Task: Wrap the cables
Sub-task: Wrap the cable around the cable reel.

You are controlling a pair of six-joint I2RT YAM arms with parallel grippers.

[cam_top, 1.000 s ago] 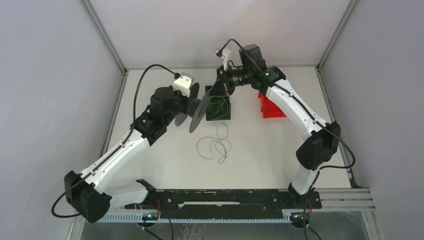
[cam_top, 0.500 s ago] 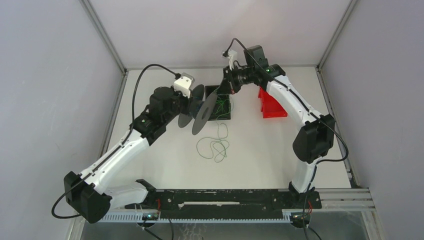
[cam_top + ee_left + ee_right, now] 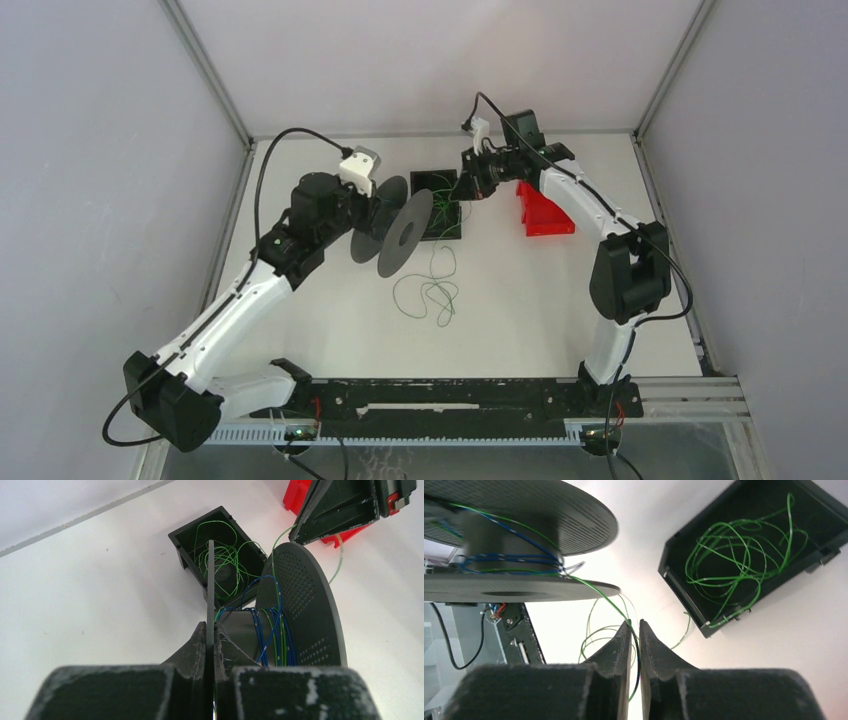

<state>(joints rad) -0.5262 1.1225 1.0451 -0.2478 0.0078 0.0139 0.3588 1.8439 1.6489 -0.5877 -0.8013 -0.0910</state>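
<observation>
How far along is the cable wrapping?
Done: several blue and green wire turns sit on the dark grey plastic spool, clamped by the left end effector. In hand: a thin green wire runs through the right end effector. Left: loose green wire loops on the white table and in the black open box.

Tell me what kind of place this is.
Likely a lab robot test cell: a white table boxed in by plain grey panels on metal framing, two arms bolted to a rail at its near edge, and a spool and black bin of green cables.
</observation>
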